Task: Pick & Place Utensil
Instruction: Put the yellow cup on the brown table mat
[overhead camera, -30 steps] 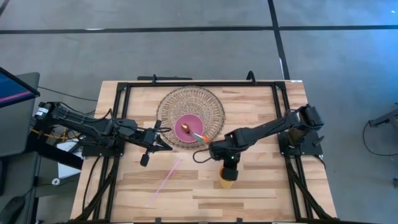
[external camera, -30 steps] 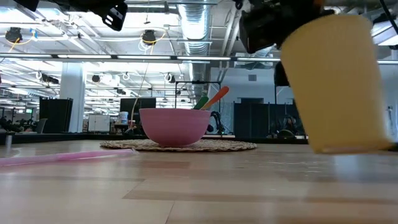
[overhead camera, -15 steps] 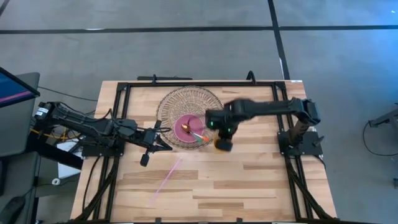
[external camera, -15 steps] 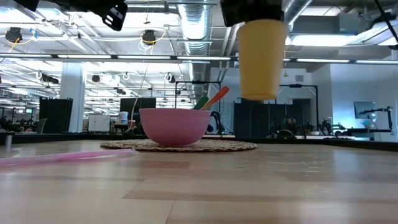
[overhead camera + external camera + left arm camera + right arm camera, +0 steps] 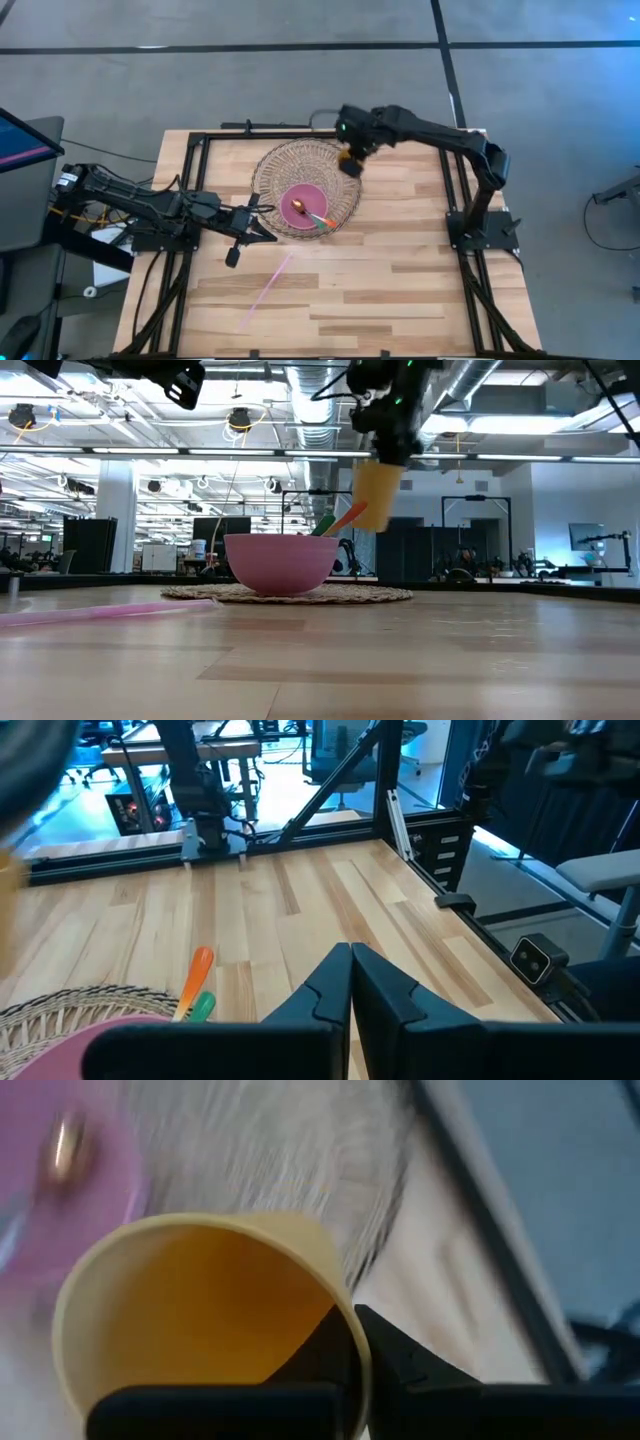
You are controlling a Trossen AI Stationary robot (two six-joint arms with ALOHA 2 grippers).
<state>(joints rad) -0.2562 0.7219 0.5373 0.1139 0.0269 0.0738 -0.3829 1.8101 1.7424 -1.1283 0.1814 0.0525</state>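
My right gripper (image 5: 351,163) is shut on a yellow cup (image 5: 373,495) held in the air over the far right edge of the woven mat (image 5: 275,165). A pink bowl (image 5: 300,197) stands on the mat and holds a spoon (image 5: 299,207) and orange and green handled utensils (image 5: 197,982), which lean on its rim. A pink straw (image 5: 268,288) lies flat on the table nearer the front. My left gripper (image 5: 264,229) is shut and empty, just left of the bowl; it also shows in the left wrist view (image 5: 351,988). My right gripper holds the cup by its rim (image 5: 345,1312), one finger (image 5: 335,1342) inside the cup and one outside. The fingers come at it from above. The cup hangs below the gripper, tilted, its bottom (image 5: 370,520) lowest, clear of the mat and the bowl.
A black frame (image 5: 300,135) runs around the tabletop's edges. There is bare wood to the right of the mat and across the near half of the table, apart from the straw.
My right gripper has carried the yellow cup from low over the table's near middle up and toward the far edge, past the bowl's right side. The cup now hangs tilted over the mat's far right edge. The bowl and the straw have stayed in place.
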